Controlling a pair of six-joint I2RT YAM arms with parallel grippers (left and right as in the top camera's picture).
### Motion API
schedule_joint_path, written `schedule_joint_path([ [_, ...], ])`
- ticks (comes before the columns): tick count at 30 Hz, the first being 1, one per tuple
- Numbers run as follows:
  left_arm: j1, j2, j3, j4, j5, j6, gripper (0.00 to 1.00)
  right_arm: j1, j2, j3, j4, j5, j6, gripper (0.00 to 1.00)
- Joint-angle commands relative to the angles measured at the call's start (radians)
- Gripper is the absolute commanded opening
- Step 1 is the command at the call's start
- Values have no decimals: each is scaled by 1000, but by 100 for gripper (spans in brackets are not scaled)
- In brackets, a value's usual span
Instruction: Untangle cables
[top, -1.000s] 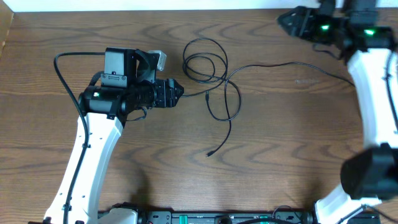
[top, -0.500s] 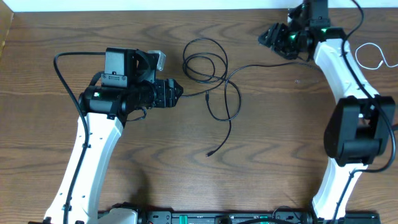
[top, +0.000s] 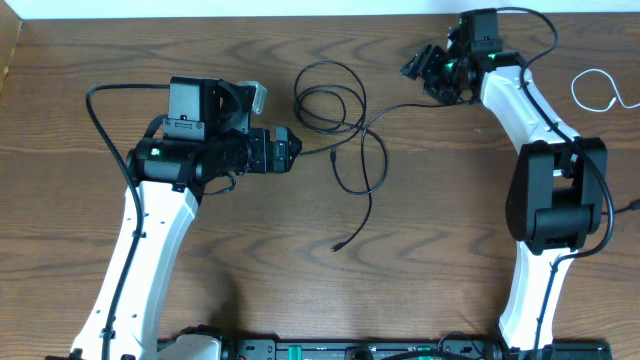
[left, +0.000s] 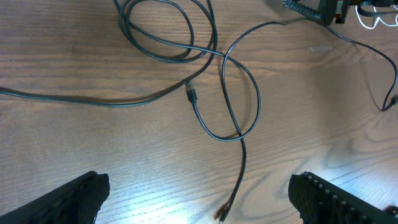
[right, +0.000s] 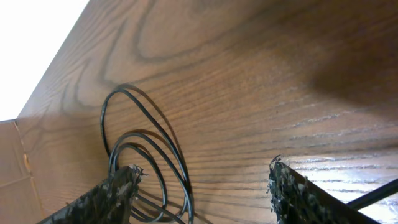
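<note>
The black cables lie tangled in loops at the table's middle, with one plug end trailing toward the front. A strand runs right toward my right gripper. A white cable lies apart at the far right. My left gripper is open and empty just left of the tangle. In the left wrist view the loops lie ahead of the open jaws. My right gripper is open and empty at the far edge, right of the loops, between its fingers.
The wooden table's far edge meets a white wall. A cardboard edge stands at the far left. The thick black arm wire loops beside my left arm.
My right arm has swung left along the far edge, away from the white cable and toward the black tangle. My left gripper's jaws look wider apart. The cables have not moved.
</note>
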Motion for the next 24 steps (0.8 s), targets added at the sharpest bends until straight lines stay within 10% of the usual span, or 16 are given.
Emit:
schedule_joint_path([
  [1, 3, 1, 12, -3, -10, -5, 98, 9, 10, 3, 0, 15, 15, 64],
  [16, 3, 1, 12, -3, -10, -5, 98, 10, -116, 3, -145, 0, -135, 65],
  [24, 3, 1, 12, -3, -10, -5, 98, 54, -90, -6, -243, 132, 40, 98],
])
